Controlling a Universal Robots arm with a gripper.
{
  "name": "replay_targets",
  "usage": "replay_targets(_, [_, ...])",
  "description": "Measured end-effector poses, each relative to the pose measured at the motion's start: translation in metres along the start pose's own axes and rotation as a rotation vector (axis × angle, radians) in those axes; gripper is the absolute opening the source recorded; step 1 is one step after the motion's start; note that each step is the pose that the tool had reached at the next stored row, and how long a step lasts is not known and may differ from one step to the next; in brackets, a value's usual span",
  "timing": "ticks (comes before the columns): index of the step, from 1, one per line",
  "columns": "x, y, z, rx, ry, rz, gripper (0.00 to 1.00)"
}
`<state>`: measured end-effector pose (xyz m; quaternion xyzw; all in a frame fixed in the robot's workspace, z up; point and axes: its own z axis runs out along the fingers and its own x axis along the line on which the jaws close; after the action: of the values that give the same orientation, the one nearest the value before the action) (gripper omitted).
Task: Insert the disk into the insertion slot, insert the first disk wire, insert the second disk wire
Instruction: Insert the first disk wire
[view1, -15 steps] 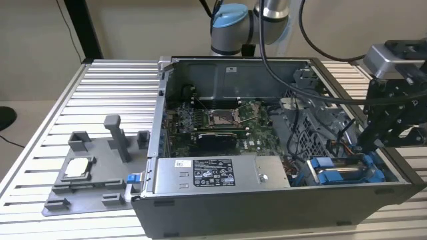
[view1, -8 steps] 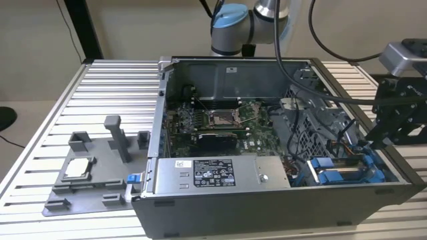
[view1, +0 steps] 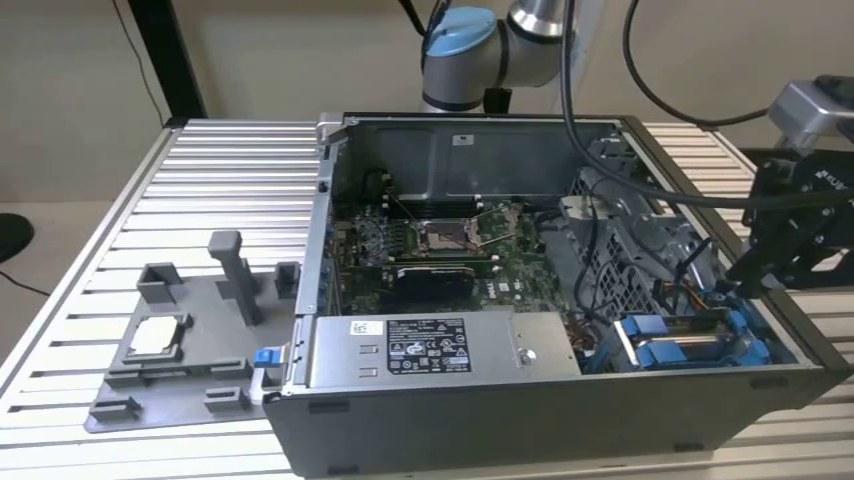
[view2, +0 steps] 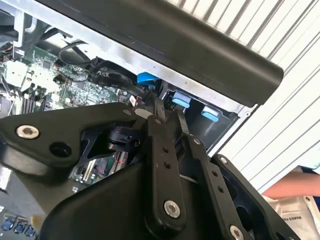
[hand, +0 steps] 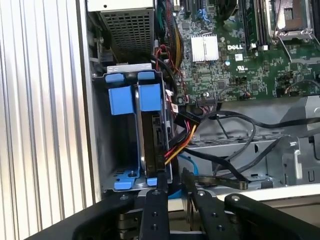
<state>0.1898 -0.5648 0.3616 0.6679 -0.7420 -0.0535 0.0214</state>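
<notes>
Jaws narrowly apart beside the disk (hand: 151, 130)

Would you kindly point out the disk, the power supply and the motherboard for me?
Disk (hand: 152, 142): first wrist view, its dark edge.
Power supply (view1: 430, 346): exterior view, its black label.
Motherboard (hand: 250, 70): first wrist view, bare green board.

Cables (hand: 180, 145) crowded against the disk (hand: 152, 140) in the insertion slot (hand: 120, 150)
</notes>
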Motion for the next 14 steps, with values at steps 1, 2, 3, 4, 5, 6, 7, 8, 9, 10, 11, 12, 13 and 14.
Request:
replay_targets(1, [-0.0011, -0.0008, 0.0009, -0.0027, 0.0002, 0.002, 1.00])
replay_targets(2, [-0.0022, -0.0013, 0.0014, -0.0035, 0.0001, 0.003, 1.00])
replay_targets(3, [-0.0033, -0.0016, 0.0016, -0.0036, 0.0000, 0.003, 1.00])
replay_targets(4, [-0.0044, -0.0020, 0.0019, -0.0036, -0.0001, 0.004, 1.00])
replay_targets(5, [-0.0056, -0.0023, 0.0022, -0.0036, -0.0001, 0.005, 1.00])
replay_targets(6, [-0.0067, -0.0028, 0.0025, -0.0036, -0.0002, 0.005, 1.00])
replay_targets(7, [-0.0079, -0.0033, 0.0030, -0.0037, -0.0003, 0.006, 1.00])
replay_targets(8, [-0.0091, -0.0038, 0.0033, -0.0038, -0.0003, 0.007, 1.00])
replay_targets(9, [-0.0104, -0.0039, 0.0036, -0.0037, -0.0004, 0.008, 1.00])
replay_targets(10, [-0.0117, -0.0036, 0.0037, -0.0038, -0.0006, 0.009, 1.00])
replay_targets(11, [-0.0130, -0.0036, 0.0038, -0.0037, -0.0007, 0.009, 1.00])
replay_targets(12, [-0.0138, -0.0035, 0.0039, -0.0037, -0.0010, 0.010, 1.00])
replay_targets(13, [-0.0142, -0.0035, 0.0039, -0.0037, -0.0010, 0.011, 1.00])
replay_targets(14, [-0.0142, -0.0035, 0.0039, -0.0036, -0.0009, 0.011, 1.00])
